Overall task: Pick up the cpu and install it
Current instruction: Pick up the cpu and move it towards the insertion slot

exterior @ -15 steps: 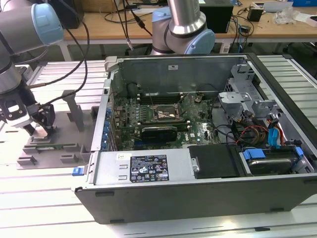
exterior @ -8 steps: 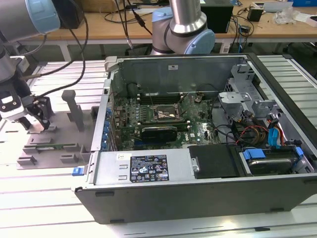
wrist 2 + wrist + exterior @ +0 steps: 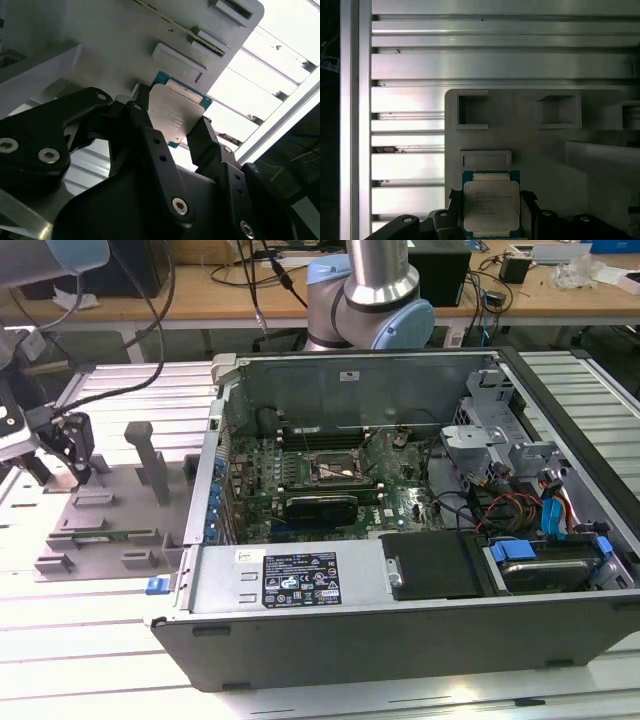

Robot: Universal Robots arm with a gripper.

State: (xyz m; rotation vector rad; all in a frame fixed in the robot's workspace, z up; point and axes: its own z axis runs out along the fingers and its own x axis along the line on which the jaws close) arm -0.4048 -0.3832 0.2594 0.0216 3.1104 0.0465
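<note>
The cpu (image 3: 175, 112) is a small flat square chip with a pale silvery top and a blue-green edge. My gripper (image 3: 172, 122) has one black finger against each of two opposite sides of the cpu (image 3: 491, 205), so it is shut on the chip. The chip sits just above or on the grey fixture plate (image 3: 530, 150); I cannot tell which. In the exterior view my gripper (image 3: 78, 465) is low over that fixture plate (image 3: 110, 530), at the view's left, well away from the open computer case (image 3: 300, 585). Inside the case, the dark square socket (image 3: 333, 470) lies on the motherboard.
Upright grey fixture posts (image 3: 148, 455) stand on the plate between my gripper and the case. The case's tall side wall (image 3: 215, 470) faces the fixture. Cables and drive cages (image 3: 520, 490) fill the case's right end. The arm's base (image 3: 370, 300) rises behind the case.
</note>
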